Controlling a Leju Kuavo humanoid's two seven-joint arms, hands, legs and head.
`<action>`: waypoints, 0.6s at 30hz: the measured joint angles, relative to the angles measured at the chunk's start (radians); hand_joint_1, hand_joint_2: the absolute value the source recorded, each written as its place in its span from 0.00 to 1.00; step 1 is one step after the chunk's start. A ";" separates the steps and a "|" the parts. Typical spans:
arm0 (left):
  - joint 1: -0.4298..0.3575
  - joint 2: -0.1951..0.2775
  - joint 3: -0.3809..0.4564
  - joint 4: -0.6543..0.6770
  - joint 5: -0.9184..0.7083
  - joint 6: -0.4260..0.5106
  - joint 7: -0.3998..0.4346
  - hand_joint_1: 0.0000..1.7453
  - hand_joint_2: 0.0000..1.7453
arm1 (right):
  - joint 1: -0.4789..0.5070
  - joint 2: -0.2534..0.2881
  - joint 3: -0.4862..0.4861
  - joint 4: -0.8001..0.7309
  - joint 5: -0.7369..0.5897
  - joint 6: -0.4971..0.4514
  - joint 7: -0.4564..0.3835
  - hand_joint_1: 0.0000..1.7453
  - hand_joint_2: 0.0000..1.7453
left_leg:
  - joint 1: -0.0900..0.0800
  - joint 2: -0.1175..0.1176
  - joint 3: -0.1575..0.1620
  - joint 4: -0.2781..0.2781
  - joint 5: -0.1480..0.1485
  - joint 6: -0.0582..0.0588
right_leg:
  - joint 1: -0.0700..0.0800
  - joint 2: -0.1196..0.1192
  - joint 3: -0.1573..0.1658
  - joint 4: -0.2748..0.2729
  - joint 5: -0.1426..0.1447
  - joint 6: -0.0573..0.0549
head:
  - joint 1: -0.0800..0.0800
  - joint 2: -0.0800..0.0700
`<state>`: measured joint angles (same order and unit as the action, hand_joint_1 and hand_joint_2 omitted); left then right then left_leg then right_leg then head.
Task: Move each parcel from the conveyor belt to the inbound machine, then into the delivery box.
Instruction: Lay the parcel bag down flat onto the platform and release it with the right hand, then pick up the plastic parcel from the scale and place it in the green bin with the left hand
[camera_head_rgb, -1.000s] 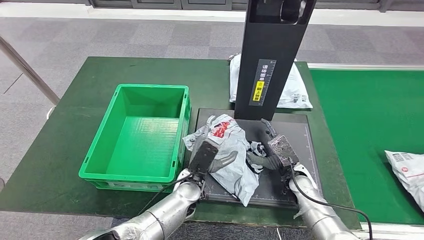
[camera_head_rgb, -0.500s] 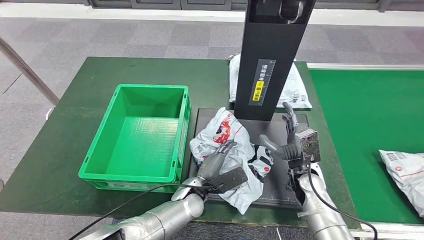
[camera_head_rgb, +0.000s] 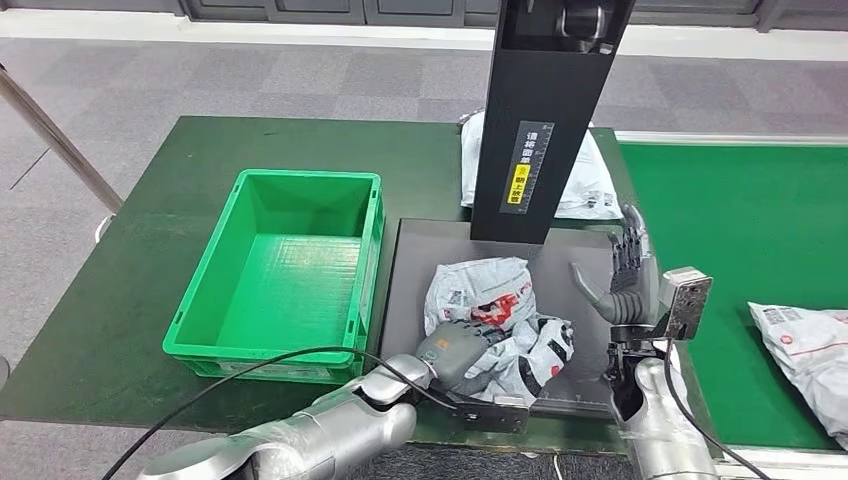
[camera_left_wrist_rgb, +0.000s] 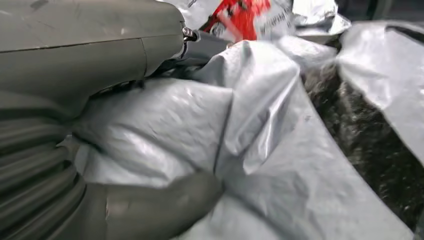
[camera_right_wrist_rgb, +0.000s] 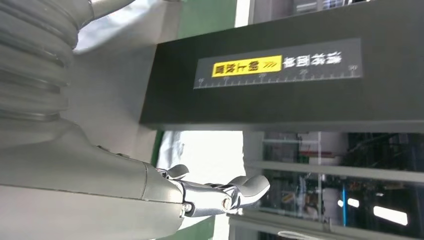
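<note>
Grey crumpled plastic parcel (camera_head_rgb: 497, 318) now bunches mid-platform on the black inbound machine plate (camera_head_rgb: 410, 262), gripped by the left hand (camera_head_rgb: 462, 350) — right hand (camera_head_rgb: 622, 282) has lifted off, fingers wide — ready for the green plastic delivery box (camera_head_rgb: 262, 345).

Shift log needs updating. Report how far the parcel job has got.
Done: one crumpled grey parcel is off the conveyor belt and lies on the inbound machine's black plate.
In hand: the left robot hand grips that parcel; the right robot hand is open beside it.
Left: the green delivery box is empty, another parcel waits on the belt, and a white parcel lies behind the machine's column.
</note>
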<state>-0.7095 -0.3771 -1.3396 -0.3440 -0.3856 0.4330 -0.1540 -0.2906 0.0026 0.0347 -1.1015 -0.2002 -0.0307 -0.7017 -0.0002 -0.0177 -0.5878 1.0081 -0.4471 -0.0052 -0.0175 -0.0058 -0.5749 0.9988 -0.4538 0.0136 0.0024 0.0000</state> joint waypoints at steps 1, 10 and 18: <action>0.002 0.002 0.022 0.002 0.023 0.044 -0.046 1.00 1.00 | 0.007 0.000 -0.001 -0.003 0.002 -0.005 0.000 0.00 1.00 | 0.000 0.000 0.000 0.000 0.001 0.000 | 0.000 0.000 -0.001 0.000 0.000 0.000 | 0.000 0.000; 0.015 0.049 0.565 -0.150 -0.208 0.266 -0.388 1.00 1.00 | 0.047 0.009 -0.002 -0.014 0.005 -0.022 0.000 0.00 1.00 | 0.000 0.001 -0.004 0.000 0.004 -0.001 | 0.000 0.002 -0.007 0.003 0.003 -0.001 | 0.000 0.000; 0.027 0.053 0.997 -0.304 -0.310 0.268 -0.494 1.00 1.00 | 0.061 0.013 -0.002 -0.014 0.008 -0.030 0.000 0.00 1.00 | 0.000 0.003 -0.006 0.000 0.003 -0.002 | 0.000 0.005 -0.009 0.003 0.002 -0.001 | 0.000 0.000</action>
<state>-0.6829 -0.3244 -0.3426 -0.6482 -0.6957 0.7008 -0.6477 -0.2299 0.0154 0.0328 -1.1158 -0.1919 -0.0607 -0.7015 0.0001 -0.0145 -0.5938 1.0079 -0.4438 -0.0068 -0.0173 -0.0007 -0.5840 1.0015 -0.4514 0.0123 0.0022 0.0000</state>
